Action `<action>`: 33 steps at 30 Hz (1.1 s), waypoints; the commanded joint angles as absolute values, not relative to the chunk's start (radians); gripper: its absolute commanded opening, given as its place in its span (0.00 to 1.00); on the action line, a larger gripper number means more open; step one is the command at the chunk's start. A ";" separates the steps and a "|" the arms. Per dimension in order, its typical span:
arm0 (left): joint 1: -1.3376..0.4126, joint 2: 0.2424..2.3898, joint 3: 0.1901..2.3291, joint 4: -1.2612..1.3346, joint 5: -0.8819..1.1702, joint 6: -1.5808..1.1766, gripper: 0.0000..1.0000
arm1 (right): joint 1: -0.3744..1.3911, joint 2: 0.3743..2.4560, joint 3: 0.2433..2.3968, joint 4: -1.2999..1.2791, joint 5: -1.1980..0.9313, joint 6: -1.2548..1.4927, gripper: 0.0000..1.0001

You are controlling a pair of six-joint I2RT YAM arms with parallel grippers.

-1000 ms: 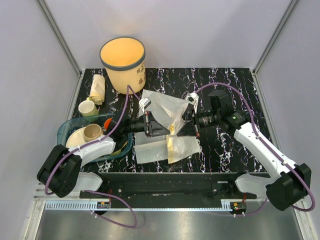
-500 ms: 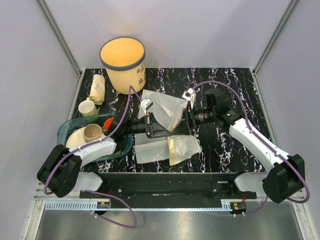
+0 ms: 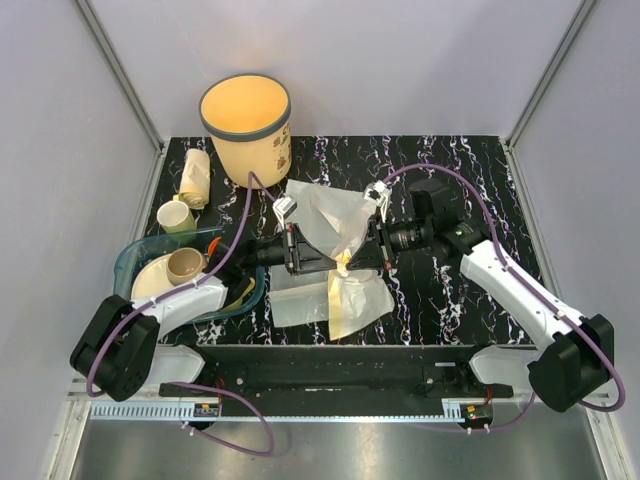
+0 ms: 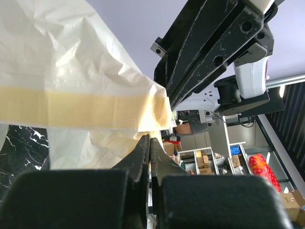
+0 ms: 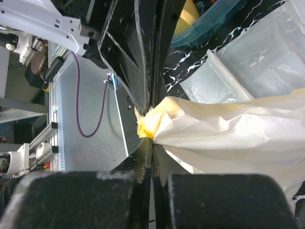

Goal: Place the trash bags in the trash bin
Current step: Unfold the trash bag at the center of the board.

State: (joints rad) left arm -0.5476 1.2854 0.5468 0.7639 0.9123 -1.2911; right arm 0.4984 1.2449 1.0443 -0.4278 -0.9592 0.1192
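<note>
A crinkly whitish trash bag [image 3: 333, 222] with a yellow band hangs above the table's middle, pinched between both grippers. My left gripper [image 3: 336, 262] is shut on its yellow edge [image 4: 95, 107]. My right gripper [image 3: 356, 260] faces it tip to tip, shut on the same bunched yellow corner [image 5: 151, 123]. The rest of the film [image 5: 238, 129] trails down toward the table. A second flat trash bag [image 3: 298, 300] lies on the table underneath. The cream-yellow trash bin [image 3: 246, 125] stands upright and open at the back left, apart from both grippers.
A pale rolled bundle [image 3: 194, 177] and a cream cup [image 3: 177, 215] sit on the left. A teal tray [image 3: 138, 256] with a bowl and a cup stands by the left arm. Grey walls close in the table's sides and back.
My right gripper opened, drew back, then came forward and shut on the bag's yellow corner beside the left gripper. The bag now bunches there, and its lower part hangs a little further left.
</note>
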 commanded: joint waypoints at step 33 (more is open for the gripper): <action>-0.503 1.279 0.520 0.913 0.956 -1.328 0.00 | 0.500 1.151 1.055 -0.612 -0.988 -0.121 0.00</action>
State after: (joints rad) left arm -0.5285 1.3060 0.5270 0.8436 0.9623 -1.3159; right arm 0.4984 1.2045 1.0443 -0.5812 -0.9779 -0.0746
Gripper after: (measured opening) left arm 0.002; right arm 0.006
